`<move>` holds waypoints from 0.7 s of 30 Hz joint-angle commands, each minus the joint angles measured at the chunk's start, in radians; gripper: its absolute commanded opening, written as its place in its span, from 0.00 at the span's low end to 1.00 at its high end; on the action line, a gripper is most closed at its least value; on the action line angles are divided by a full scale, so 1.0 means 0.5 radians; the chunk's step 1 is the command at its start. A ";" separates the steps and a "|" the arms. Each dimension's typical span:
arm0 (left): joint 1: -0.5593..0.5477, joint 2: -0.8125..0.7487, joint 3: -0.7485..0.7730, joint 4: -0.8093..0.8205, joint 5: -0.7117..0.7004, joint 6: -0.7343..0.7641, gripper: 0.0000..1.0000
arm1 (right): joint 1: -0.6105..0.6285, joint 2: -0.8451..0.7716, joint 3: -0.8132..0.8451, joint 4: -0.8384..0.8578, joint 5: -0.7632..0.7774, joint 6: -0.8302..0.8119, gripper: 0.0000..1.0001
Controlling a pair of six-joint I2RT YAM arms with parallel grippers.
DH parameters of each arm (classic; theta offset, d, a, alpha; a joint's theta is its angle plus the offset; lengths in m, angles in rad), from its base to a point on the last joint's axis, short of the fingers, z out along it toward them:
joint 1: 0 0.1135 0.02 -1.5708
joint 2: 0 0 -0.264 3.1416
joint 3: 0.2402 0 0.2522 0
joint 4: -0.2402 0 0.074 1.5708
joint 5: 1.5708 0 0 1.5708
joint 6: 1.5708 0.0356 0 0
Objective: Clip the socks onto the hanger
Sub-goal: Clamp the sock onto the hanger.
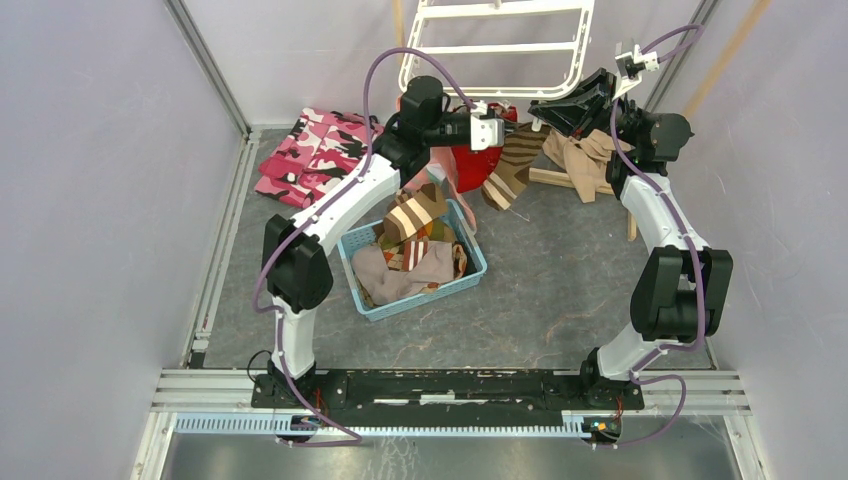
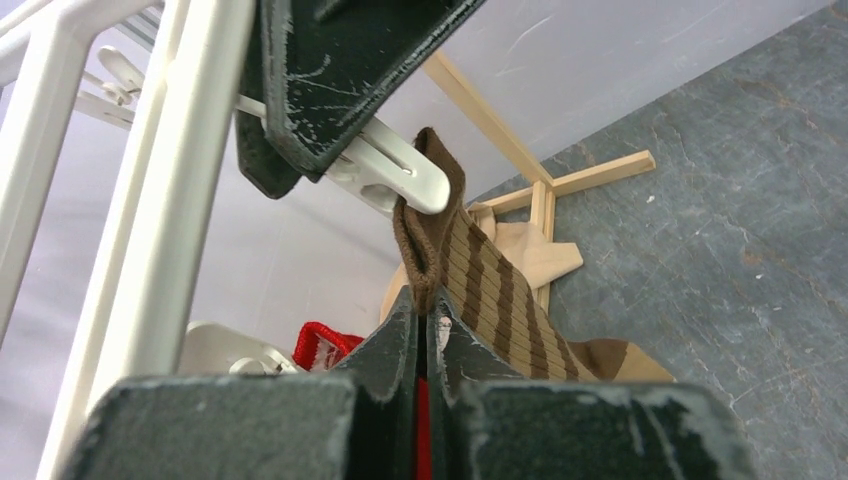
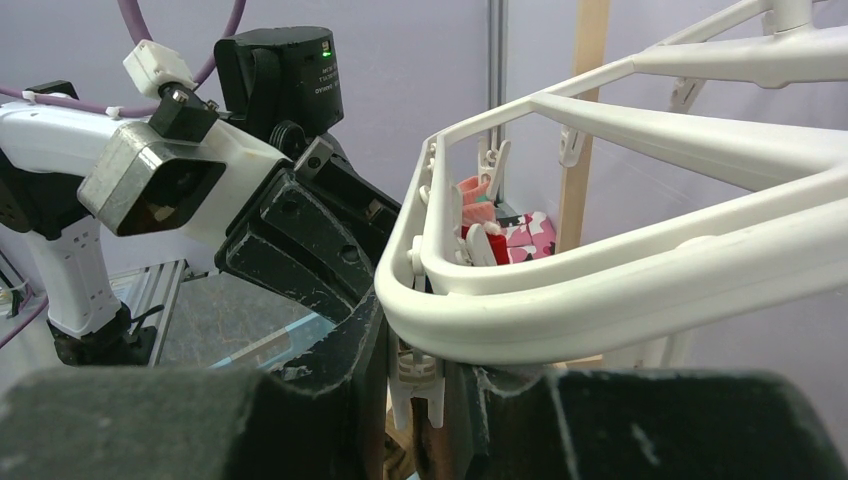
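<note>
Hanging over the far middle of the surface (image 1: 560, 300), the white hanger (image 1: 500, 48) has its near rim just above both arms, which crowd together under one corner of it. Open grey surface lies in front of them and to the right of the blue basket (image 1: 478, 262), which holds more socks (image 1: 415, 215); walls close both sides. A pink camouflage garment (image 1: 310, 155) lies at the far left, and a wooden stand (image 2: 540, 190) stands just behind the working spot.

The left end effector (image 2: 425, 320) is clenched on the cuff of the brown striped sock (image 2: 490, 290). The right end effector (image 3: 420, 390) is pinched on a clip peg (image 2: 400, 175) dangling from the rim. The cuff is topmost and lies against the peg's tip; whether the peg bites it cannot be told. The sock's long axis runs down from the cuff, its foot trailing toward the surface. A red sock (image 2: 320, 345) hangs just beside it.
</note>
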 commanded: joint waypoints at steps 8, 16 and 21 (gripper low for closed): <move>-0.010 0.018 0.088 0.395 0.058 -0.479 0.02 | 0.014 -0.011 0.010 0.060 -0.043 -0.011 0.02; -0.010 0.057 0.087 0.658 0.140 -0.885 0.02 | 0.013 -0.016 -0.002 0.064 -0.040 -0.005 0.03; -0.010 0.037 0.044 0.656 0.166 -0.919 0.02 | 0.011 -0.021 0.002 0.059 -0.020 0.001 0.30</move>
